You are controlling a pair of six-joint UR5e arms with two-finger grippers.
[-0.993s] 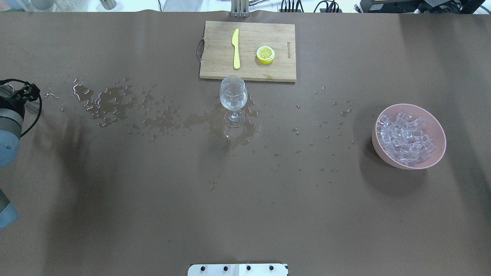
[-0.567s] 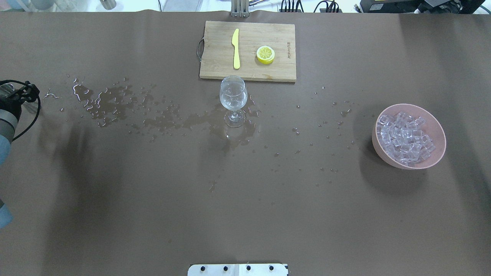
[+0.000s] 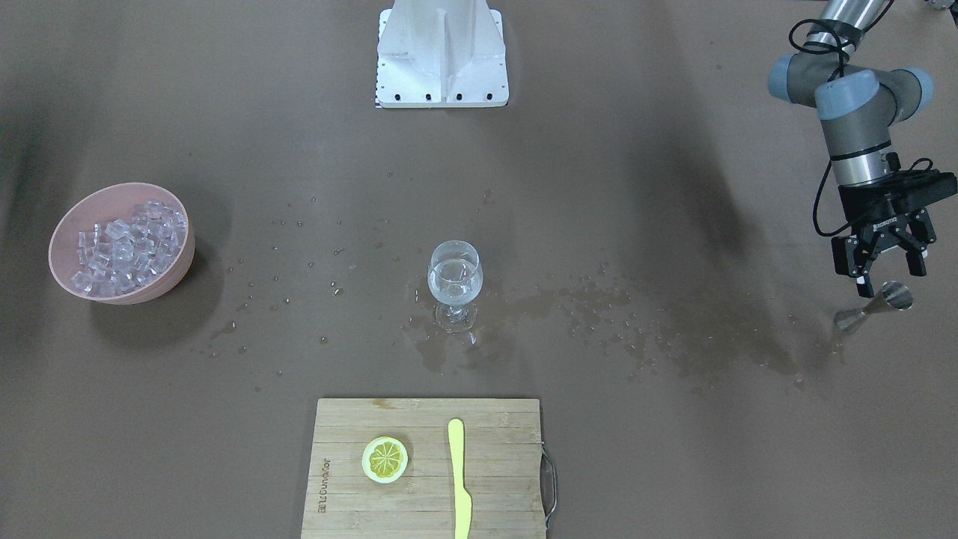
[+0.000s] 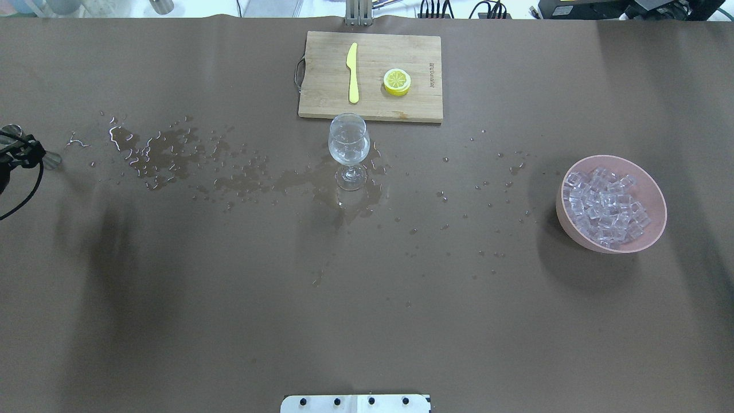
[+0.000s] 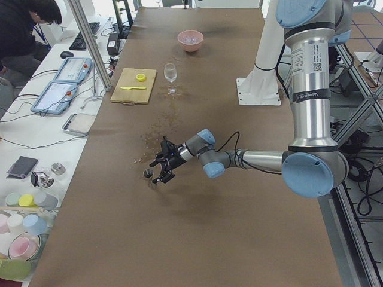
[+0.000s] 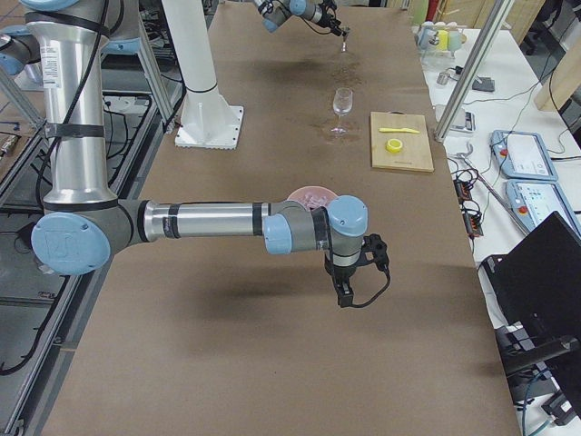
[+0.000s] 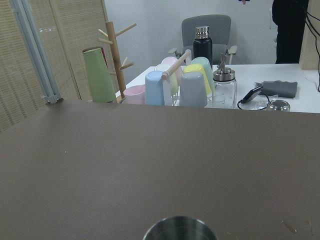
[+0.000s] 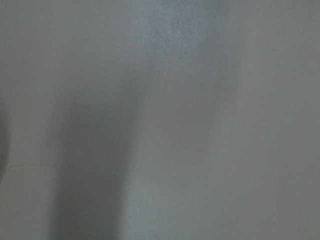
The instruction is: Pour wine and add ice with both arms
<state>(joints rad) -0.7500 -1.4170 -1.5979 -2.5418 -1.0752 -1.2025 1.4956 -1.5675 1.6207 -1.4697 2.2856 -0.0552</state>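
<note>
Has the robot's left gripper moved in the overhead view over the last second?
Yes. The left gripper has drawn back leftward, nearly out of the picture, farther from the clear stemmed wine glass.

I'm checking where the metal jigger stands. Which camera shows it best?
The front-facing view: the whole jigger shows on the table, close by the open left gripper. Overhead it sits half hidden at the edge, the left wrist view catches only its rim, and the side views show it tiny.
</note>
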